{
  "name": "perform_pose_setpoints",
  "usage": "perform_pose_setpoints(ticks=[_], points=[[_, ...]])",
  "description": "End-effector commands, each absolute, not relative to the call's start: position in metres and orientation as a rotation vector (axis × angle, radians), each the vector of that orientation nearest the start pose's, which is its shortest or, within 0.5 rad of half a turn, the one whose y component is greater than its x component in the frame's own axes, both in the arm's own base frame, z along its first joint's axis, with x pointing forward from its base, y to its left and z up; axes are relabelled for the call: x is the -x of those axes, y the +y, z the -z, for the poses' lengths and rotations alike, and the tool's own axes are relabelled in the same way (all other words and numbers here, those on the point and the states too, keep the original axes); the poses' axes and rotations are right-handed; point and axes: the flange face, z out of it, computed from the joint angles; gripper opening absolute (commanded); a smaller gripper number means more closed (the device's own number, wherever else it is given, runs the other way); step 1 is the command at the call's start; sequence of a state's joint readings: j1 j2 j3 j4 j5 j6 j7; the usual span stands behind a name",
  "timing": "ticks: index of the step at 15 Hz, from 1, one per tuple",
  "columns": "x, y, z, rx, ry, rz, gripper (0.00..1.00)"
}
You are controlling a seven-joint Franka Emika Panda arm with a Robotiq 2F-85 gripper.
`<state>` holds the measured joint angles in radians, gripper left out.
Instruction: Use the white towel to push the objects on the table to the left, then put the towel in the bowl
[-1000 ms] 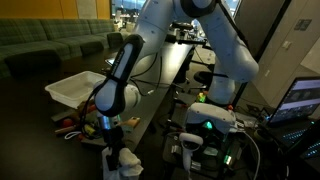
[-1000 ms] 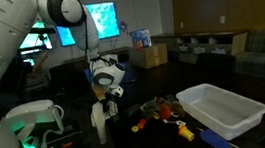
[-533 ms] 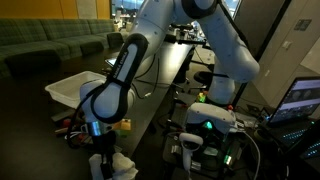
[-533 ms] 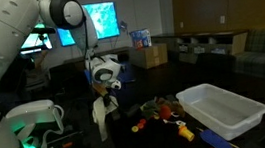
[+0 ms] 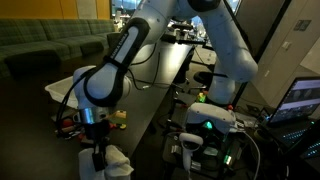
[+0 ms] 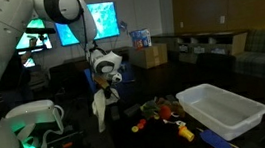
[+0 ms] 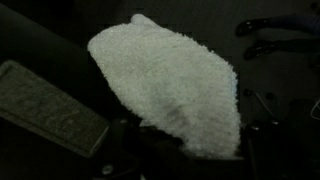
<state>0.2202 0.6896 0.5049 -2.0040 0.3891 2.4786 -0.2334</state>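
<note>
Towel [image 6: 99,110] — white, clenched in your pincer [image 6: 103,88], hanging long axis down. Small objects [image 6: 159,109] lie near it, between towel and bowl [image 6: 222,110] — you would likely meet them first sweeping bowlward.

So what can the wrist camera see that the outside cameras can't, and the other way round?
Only the wrist view shows the fluffy weave of the white towel up close, with a flat grey thing beside it that I can't identify. Only an exterior view shows the white tub, the pile of colourful small objects and the big robot arm. Both share the white towel itself.
</note>
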Motion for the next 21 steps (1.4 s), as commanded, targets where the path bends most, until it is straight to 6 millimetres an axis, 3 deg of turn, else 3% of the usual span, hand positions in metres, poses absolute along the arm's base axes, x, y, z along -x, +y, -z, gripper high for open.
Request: perform_pose_setpoints(ticks=[1, 6, 10, 13, 15, 18, 21], points=[[-0.423, 0.352, -0.182, 2.487, -0.714, -0.479, 0.01], [-0.413, 0.296, -0.23, 2.429, -0.653, -0.495, 0.0], [-0.428, 0.23, -0.24, 2.511, -0.461, -0.445, 0.0], [-0.451, 0.163, -0.228, 2.58, -0.298, -0.425, 0.0], [-0.47, 0.11, -0.219, 2.61, -0.2, -0.424, 0.0], [-0.497, 0.021, -0.221, 2.676, -0.083, -0.404, 0.0], [-0.529, -0.054, -0.212, 2.774, 0.029, -0.345, 0.0]])
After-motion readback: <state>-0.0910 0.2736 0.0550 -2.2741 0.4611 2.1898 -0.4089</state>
